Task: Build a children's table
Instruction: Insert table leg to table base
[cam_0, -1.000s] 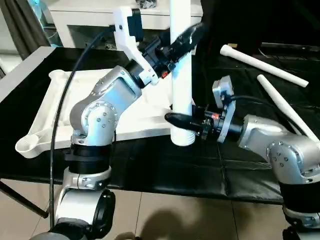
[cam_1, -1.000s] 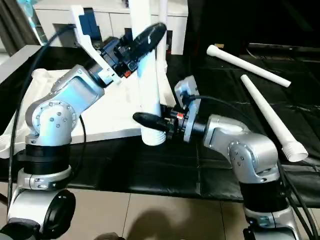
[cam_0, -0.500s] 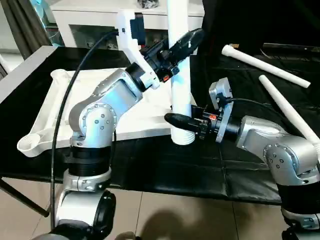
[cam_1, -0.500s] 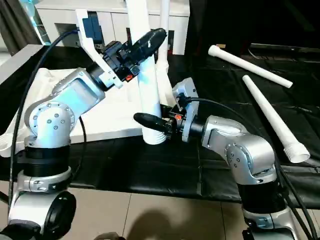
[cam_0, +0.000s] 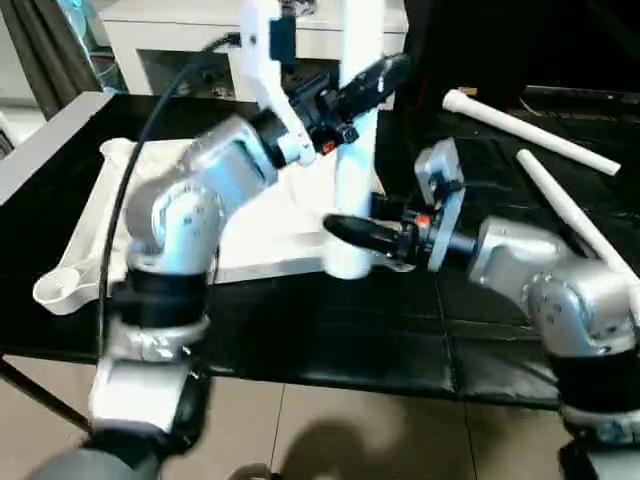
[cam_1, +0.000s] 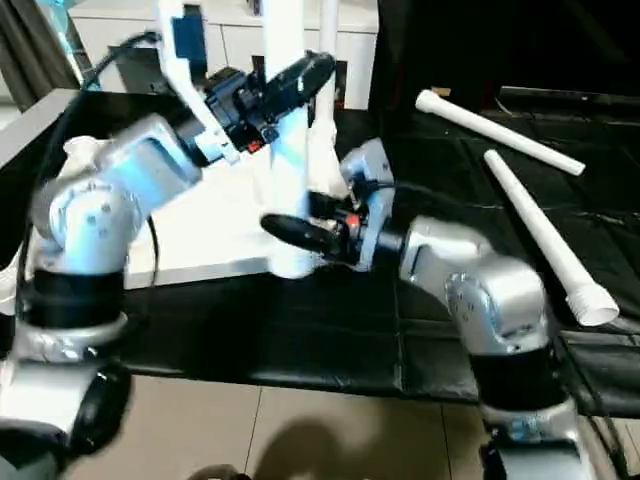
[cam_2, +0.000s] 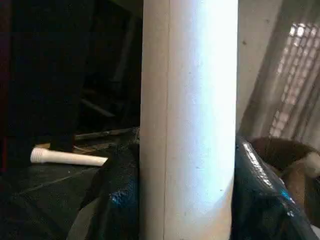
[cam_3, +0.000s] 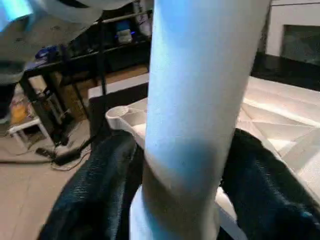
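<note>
Item, upright leg: a long white tapered plastic tube (cam_0: 356, 150) stands nearly vertical, its threaded lower end held in the air, higher than the white rectangular plastic tabletop (cam_0: 110, 220), which lies ribbed side up on the black mat (cam_0: 330, 330). Nearest along the leg, the right gripper (cam_0: 362, 232) sits low, just above the thread; its black fingers (cam_3: 95, 195) flank the tube on either side, but whether they press it or stand slightly off cannot be told. Farther up the leg, the left gripper (cam_0: 365, 80) has its black fingers (cam_2: 112, 195) closed narrowly on the tube, one against each side. Risks, as judged: if the low grip is slack, the leg pivots about the upper hold, the thread misses or cross-threads in the corner socket; a sideways push could drag the tabletop across the mat. Beyond the leg, well apart: two more white tapered legs (cam_0: 530, 130) (cam_0: 575, 225) lying flat on the mat.
</note>
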